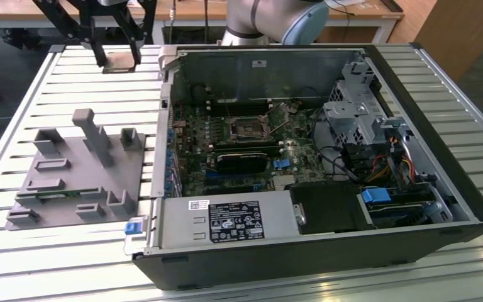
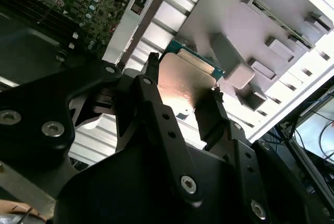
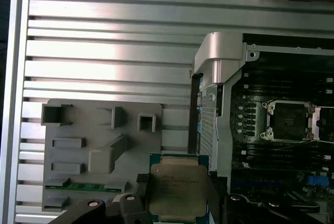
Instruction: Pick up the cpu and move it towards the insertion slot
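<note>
- gripper (image 2: 182, 85) is clamped on the cpu (image 3: 178, 189), held up in the air left of the open case (image 1: 443, 189), over the slatted table (image 1: 82, 82)
- insertion slot (image 3: 288, 120) sits inside that case, well apart from the chip
- cpu's top has faint print, can't read it
- white sticker on the case's power supply (image 1: 224, 223), unreadable too

Bright even overhead light across slatted table (image 1: 73, 82); strong white glare on slats in first wrist view. Computer case (image 1: 309, 251) interior darker, shadowed. Cpu (image 2: 185, 85) lid throws warm sheen in second wrist view; gripper (image 2: 182, 75) linkage close, dark, soft-focused.
</note>
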{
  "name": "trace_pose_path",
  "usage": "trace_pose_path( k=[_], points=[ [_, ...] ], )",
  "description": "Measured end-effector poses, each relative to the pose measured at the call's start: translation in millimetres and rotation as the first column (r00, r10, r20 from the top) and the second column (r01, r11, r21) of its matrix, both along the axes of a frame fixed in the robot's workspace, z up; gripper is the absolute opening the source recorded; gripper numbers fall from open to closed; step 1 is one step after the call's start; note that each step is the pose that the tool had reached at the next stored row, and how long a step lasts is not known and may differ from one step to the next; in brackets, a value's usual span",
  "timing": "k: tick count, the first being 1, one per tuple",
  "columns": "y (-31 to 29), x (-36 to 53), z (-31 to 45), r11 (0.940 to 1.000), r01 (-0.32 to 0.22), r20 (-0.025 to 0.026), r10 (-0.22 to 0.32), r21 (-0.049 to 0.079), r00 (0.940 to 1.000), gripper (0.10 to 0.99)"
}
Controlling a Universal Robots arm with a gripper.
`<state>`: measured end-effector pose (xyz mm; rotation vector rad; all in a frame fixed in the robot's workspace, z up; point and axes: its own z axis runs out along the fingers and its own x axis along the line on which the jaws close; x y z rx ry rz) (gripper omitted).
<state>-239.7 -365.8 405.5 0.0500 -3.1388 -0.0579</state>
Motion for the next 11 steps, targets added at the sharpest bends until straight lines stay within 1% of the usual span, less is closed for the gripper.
trace_pose_path(
  k=[11],
  points=[
    [7.8, 34.1, -0.1, 1.0, 0.0, 0.0001, 0.0, 0.0, 1.0, 0.529]
  ],
)
